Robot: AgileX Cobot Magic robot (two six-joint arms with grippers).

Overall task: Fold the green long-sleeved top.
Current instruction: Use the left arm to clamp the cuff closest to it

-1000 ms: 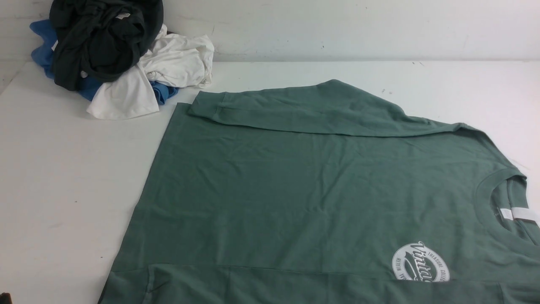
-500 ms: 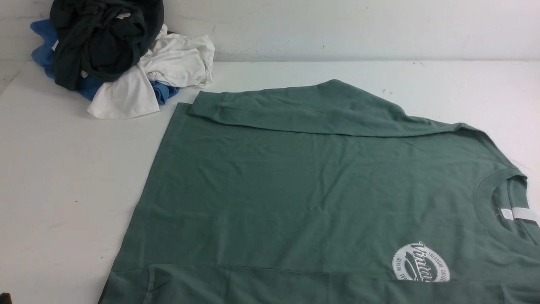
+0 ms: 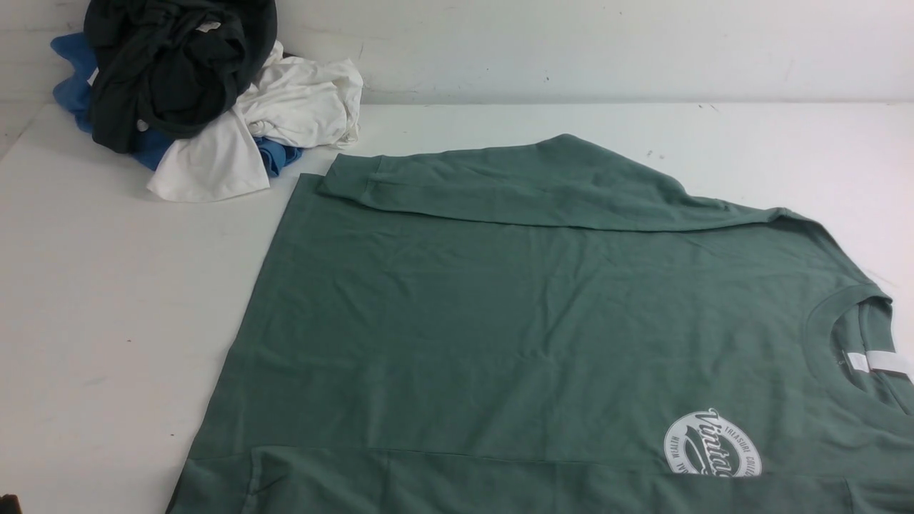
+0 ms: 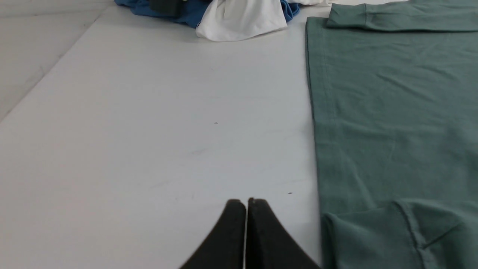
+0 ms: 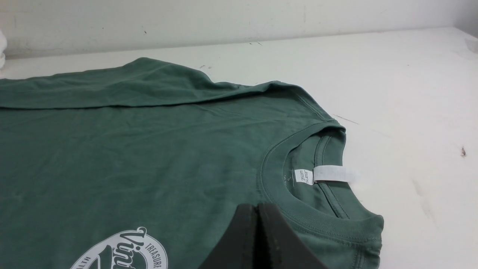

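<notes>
Nothing has shifted over the past second. The large sage-green cotton long-sleeved top [image 3: 528, 335] lies flat, print side up, on the white tabletop [image 3: 107, 300], neck toward the right and both sleeves folded in along its far and near edges. The left arm's black fingers [image 4: 233, 228] are pressed together over bare tabletop, just beside the hem. The right arm's black fingers [image 5: 278, 235] are likewise closed and empty, by the ribbed collar [image 5: 272, 186]. A heap of black, white and blue garments [image 3: 200, 93] sits at the far left.
</notes>
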